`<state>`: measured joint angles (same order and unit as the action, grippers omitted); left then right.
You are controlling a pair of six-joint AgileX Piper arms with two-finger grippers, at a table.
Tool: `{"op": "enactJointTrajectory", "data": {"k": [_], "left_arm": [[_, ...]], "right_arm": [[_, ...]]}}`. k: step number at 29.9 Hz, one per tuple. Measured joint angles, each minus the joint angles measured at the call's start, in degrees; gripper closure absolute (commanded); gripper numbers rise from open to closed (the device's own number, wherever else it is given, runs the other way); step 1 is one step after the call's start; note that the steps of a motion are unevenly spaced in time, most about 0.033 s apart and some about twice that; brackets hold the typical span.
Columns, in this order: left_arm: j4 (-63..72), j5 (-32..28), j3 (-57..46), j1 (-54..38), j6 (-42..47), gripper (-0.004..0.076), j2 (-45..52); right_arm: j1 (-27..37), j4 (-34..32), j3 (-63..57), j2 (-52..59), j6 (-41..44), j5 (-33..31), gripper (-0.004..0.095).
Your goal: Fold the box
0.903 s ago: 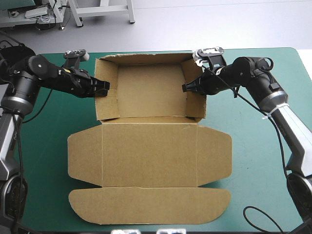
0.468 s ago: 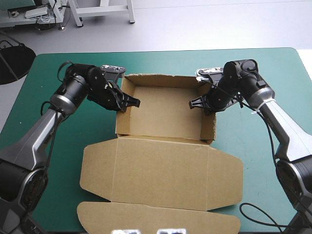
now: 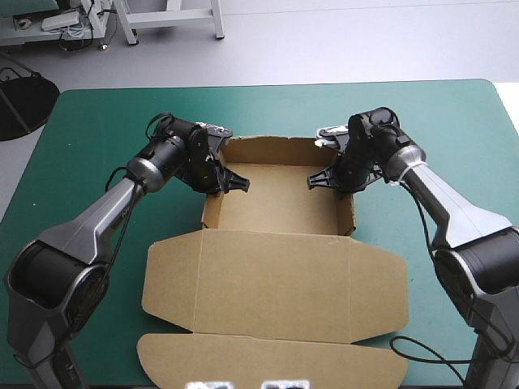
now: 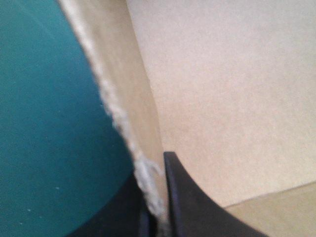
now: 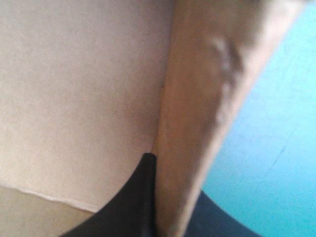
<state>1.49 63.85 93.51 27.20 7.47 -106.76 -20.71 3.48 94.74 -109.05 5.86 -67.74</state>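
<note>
Left tool [image 3: 233, 183]: pinches the left wall [image 3: 212, 212] of the brown box [image 3: 272, 279], one black finger inside, the other outside against the teal-green tabletop [image 3: 97, 121]. Right tool [image 3: 323, 179]: clamps the right wall [image 3: 349, 212] the same way. Box: stands as an open tray in the frame's centre, walls raised, lid [image 3: 268, 356] flat toward the lower edge.

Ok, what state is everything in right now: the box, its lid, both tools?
box: open tray, side walls raised.
lid: flat on the teal-green cover, toward the near edge.
left tool: shut on the box, at its left side.
right tool: shut on the box, at its right side.
</note>
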Motion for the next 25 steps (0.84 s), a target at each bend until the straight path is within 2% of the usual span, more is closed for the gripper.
{"op": "enactJointTrajectory", "data": {"k": [6,8,10,14,16,22,25], "left_arm": [[-0.2,-1.4,0.0,0.0,-1.2,0.0731,-1.5],[-0.3,-1.8,0.1,0.0,-1.3,0.0720,-1.9],[-0.3,-2.0,0.2,-0.1,-1.5,0.0693,-2.3],[-0.1,-2.3,0.6,-0.1,-2.7,0.0592,-3.2],[0.3,-2.3,0.7,-0.1,-4.2,0.0516,-3.3],[2.4,-1.7,0.9,0.0,-9.1,0.0250,-4.0],[3.0,-1.5,0.9,0.4,-9.7,0.0215,-4.2]], "right_arm": [[-0.2,-1.0,0.0,-1.6,-0.2,2.5,0.0913],[-0.4,-1.4,0.0,-1.6,-0.2,2.5,0.0862],[-0.5,-2.1,0.0,-1.7,-0.3,2.1,0.0762],[-1.1,-3.5,-0.1,-1.7,-1.5,0.6,0.0540],[-1.5,-3.5,-0.1,-1.8,-1.9,-0.6,0.0475],[-2.0,-5.5,-0.2,-2.3,-2.1,-2.5,0.0452],[-2.1,-6.3,0.6,-2.3,-1.4,-2.8,0.0453]]}}
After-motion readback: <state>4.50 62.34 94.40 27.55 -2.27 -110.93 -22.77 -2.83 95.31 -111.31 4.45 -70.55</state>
